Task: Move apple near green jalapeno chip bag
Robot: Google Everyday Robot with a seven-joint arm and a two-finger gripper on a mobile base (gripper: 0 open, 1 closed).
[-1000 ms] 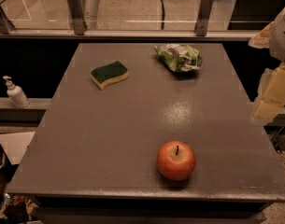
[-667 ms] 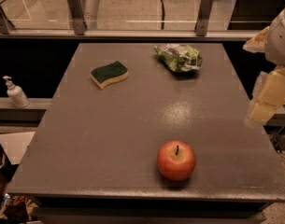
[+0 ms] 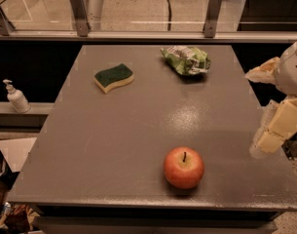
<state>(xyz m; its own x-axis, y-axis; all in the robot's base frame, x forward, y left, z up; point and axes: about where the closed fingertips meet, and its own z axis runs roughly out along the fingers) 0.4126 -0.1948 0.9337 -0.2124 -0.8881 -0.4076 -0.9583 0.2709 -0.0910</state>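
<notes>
– Three objects are sitting on the grey table (image 3: 114, 145). Confirm item one.
– Item one, the apple (image 3: 184, 167), is standing upright near the front edge, right of centre, with its stem pointing up. Nothing is touching it.
– Item two?
– The green jalapeno chip bag (image 3: 186, 60) is lying crumpled near the far edge, also right of centre. It is lying well apart from the apple, with bare tabletop stretching between them.
– Item three?
– A sponge (image 3: 114, 77), dark green on top and yellow underneath, is lying flat at the far left, roughly level with the bag but apart from it.
– Report the gripper position.
– The gripper (image 3: 270, 135) is hanging at the right border of the view, by the right edge of the table, pointing down and slightly leftward. It is sitting higher in the view than the apple and lower than the bag, and it is touching neither.
– Report the gripper state.
– It is standing wide open. The apple is resting on the table, apart from it.
– Anything off the table?
– A white pump bottle (image 3: 15, 96) is standing on a ledge to the left of the table. A railing (image 3: 138, 34) with metal posts is running behind the far edge.
</notes>
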